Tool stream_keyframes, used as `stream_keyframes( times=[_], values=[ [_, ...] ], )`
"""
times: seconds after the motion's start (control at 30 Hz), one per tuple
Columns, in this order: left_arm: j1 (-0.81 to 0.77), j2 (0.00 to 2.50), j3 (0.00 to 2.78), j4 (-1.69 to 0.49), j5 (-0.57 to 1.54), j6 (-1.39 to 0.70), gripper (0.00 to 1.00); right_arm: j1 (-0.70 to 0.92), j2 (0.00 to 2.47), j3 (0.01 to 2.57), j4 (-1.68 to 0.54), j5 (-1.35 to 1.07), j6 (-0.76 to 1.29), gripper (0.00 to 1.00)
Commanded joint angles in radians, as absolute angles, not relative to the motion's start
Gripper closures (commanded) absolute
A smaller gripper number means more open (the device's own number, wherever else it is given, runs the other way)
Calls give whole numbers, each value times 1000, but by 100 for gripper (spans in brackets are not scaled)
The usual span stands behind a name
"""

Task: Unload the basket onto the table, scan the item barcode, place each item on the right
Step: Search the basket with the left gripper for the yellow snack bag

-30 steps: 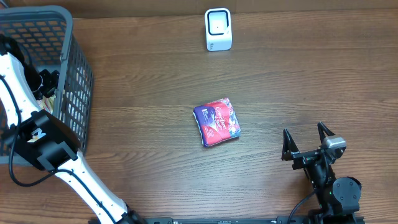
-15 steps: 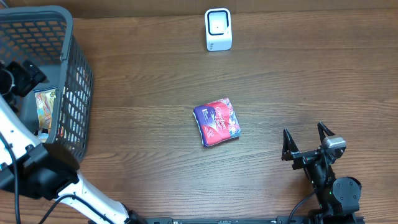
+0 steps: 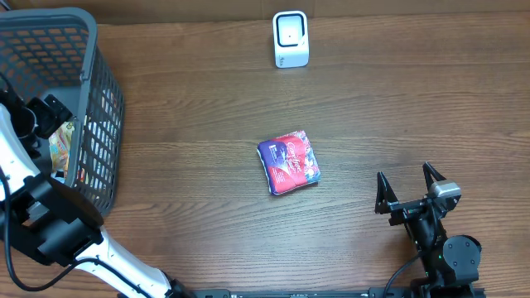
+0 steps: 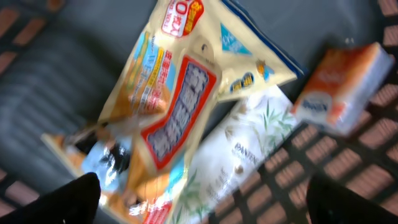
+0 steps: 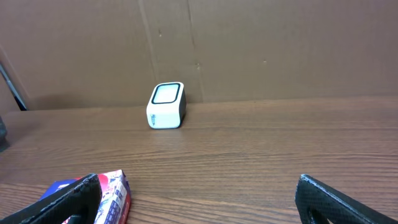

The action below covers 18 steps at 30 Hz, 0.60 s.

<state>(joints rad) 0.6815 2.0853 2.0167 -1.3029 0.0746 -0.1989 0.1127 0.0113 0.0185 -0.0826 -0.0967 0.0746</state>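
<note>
While snack bag (image 4: 180, 106) crowds basket (image 3: 103, 124), pouch (image 3: 288, 163) lies before scanner (image 3: 291, 39).

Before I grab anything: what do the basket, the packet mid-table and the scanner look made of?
Basket: likely rigid grey plastic, matte, with moulded open-lattice walls.
Packet: probably soft, glossy printed film; it looks pillowy with rounded corners.
Scanner: seemingly hard white plastic, smooth, with a dark-framed window on its face.

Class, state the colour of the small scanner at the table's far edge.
The scanner is white with a dark-rimmed window; clearest in the right wrist view.
</note>
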Motion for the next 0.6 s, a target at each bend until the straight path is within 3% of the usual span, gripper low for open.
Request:
stream_keyframes(
  times=[0.0, 0.27, 0.57],
  values=[
    [677, 2093, 1927, -1236, 70, -160, 4, 116, 3, 8, -77, -90, 71, 0],
    [674, 2093, 1732, -1007, 71, -103, 4, 116, 3, 8, -77, -90, 71, 0],
    [673, 2093, 1535, -815, 70, -99, 14, 116, 3, 8, -77, -90, 71, 0]
  ],
)
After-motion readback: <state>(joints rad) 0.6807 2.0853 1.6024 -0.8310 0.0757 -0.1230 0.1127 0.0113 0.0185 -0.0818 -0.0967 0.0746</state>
